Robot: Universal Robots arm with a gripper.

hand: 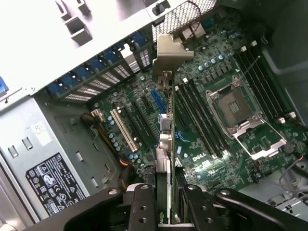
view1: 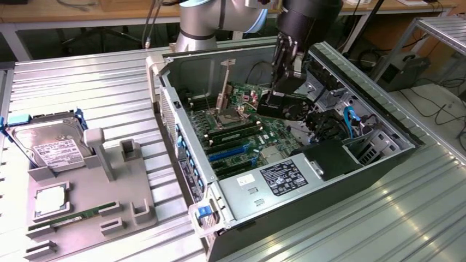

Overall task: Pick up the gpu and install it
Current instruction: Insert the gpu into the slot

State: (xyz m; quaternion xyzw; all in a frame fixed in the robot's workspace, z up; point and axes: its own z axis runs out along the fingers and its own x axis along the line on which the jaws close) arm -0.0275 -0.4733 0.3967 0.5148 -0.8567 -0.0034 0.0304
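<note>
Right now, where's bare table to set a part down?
Bare table beyond the tray, on the exterior view's left of the case. Wider patch on the exterior view's right of it. Crowded: inside the case, where the arm holds the graphics card.

Bright daylight streaks glare across the ribbed table (view1: 396,218) (the case panel (hand: 38,29) washes out white), leaving the case interior dimmer.

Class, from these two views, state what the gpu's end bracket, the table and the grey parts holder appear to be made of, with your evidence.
On the gpu, the end bracket: probably sheet metal, because it is silvery, dull and folded thin.
The table: likely aluminium or steel, as it is ribbed and has bright glare streaks.
The grey parts holder: seemingly plastic, with a matte, uniform grey surface and chunky moulded posts.
</note>
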